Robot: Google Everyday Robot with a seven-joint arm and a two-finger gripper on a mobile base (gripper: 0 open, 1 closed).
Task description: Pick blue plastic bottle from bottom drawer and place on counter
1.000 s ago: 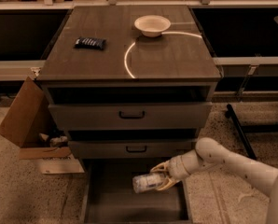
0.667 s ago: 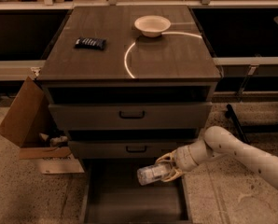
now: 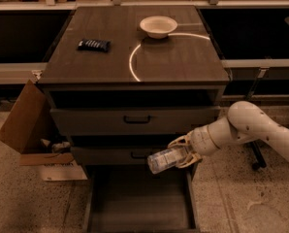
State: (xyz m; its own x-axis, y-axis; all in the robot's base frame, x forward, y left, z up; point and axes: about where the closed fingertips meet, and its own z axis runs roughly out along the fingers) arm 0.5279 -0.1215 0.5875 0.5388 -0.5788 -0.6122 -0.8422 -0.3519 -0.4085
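Gripper (image 3: 182,154) low in the scene, toward four o'clock from the middle of the view, at the end of a white arm (image 3: 246,127) coming in from three o'clock. Clamped around the blue plastic bottle (image 3: 164,160), fingers clasping its right-hand half from above and below. Held nearly level in the air, free end pointing toward eight o'clock and dipping slightly, pale label showing. Hangs clear above the bottom drawer (image 3: 135,203), pulled open at six o'clock with a plain dark floor. Overlaps the front of the middle drawer (image 3: 105,155) in the view, just right of its black handle; cannot tell whether touching that front. Higher up, near the centre, top drawer (image 3: 135,120), with a dark gap between it and the counter (image 3: 178,62). Wood-grain counter at twelve o'clock, well apart from the bottle. On it: white bowl (image 3: 158,26) near the far edge at one o'clock, dark snack packet (image 3: 93,44) at eleven o'clock, thin bright light arc (image 3: 133,62) curving from beside the bowl toward the front edge. Down at nine o'clock, beside the cabinet on the speckled floor (image 3: 241,198), open cardboard box (image 3: 21,123) with small clutter inside.
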